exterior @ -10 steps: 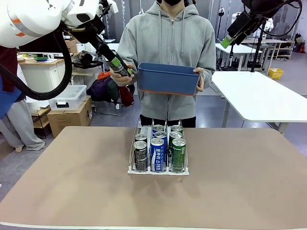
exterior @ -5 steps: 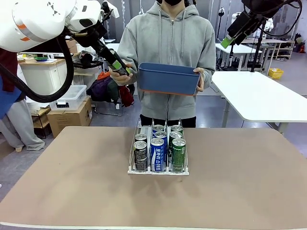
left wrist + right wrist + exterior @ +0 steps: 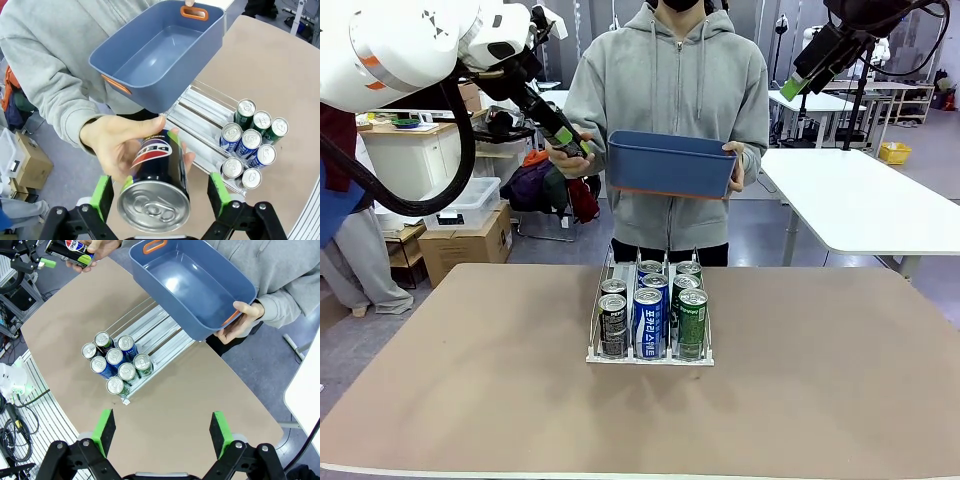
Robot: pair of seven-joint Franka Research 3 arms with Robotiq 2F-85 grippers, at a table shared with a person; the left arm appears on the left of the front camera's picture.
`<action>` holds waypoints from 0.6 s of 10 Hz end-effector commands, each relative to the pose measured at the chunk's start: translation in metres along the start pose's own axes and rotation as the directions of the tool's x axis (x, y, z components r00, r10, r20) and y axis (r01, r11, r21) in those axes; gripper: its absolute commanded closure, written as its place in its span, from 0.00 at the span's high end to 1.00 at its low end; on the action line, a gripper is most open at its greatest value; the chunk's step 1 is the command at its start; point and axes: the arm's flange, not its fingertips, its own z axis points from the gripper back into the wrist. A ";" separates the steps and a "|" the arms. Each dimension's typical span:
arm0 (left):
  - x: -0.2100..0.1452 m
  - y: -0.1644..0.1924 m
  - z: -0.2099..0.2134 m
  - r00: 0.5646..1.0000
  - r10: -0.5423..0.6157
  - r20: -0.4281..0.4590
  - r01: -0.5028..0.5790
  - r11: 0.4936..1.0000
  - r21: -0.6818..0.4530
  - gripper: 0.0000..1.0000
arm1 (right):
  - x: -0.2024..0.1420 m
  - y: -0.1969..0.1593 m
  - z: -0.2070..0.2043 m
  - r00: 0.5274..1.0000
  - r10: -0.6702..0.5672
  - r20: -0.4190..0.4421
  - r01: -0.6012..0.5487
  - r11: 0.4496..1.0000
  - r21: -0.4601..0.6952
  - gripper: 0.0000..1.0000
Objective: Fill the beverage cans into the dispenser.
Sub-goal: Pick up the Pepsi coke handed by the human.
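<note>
- Left gripper has retracted slightly up and toward the picture's left, at the black can in the person's hand.

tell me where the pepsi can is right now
The Pepsi can is up off the table on the robot's left, in the person's hand and between the left gripper's open green pads, beside the blue bin.
</note>
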 end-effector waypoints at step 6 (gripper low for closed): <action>-0.001 0.002 -0.001 0.998 0.040 -0.045 -0.039 0.999 0.025 0.00 | -0.001 0.001 0.001 1.000 -0.001 -0.007 0.001 1.000 0.005 1.00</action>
